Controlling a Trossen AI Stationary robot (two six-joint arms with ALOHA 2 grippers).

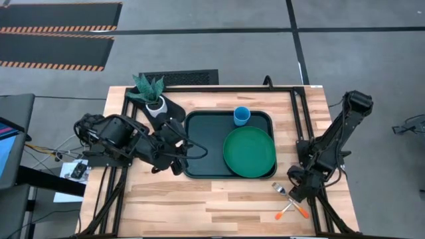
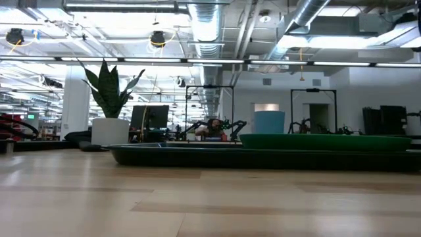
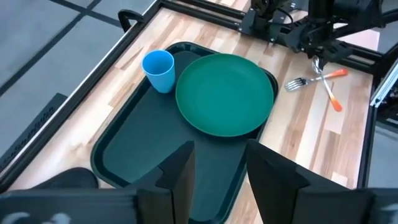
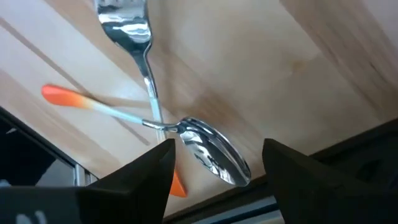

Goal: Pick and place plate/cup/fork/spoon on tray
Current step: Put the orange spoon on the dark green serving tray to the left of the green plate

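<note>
The dark tray (image 1: 199, 136) lies mid-table. The green plate (image 1: 249, 151) lies in its right half. The light-blue cup (image 1: 242, 116) stands upright at its far right corner. The fork (image 4: 127, 25) and spoon (image 4: 214, 155) lie crossed on the wood near the right front edge, and they also show in the high view (image 1: 287, 200). My right gripper (image 4: 217, 180) is open low over them, its fingers on either side of the spoon's bowl, not seen to touch it. My left gripper (image 3: 217, 174) is open and empty over the tray's left edge (image 1: 189, 151).
A white pot with a spiky plant (image 1: 151, 99) stands at the far left, beside the tray's corner. Black frame rails (image 1: 300, 119) run along the table's sides. Bare wood (image 1: 199, 199) lies between the tray and the near edge.
</note>
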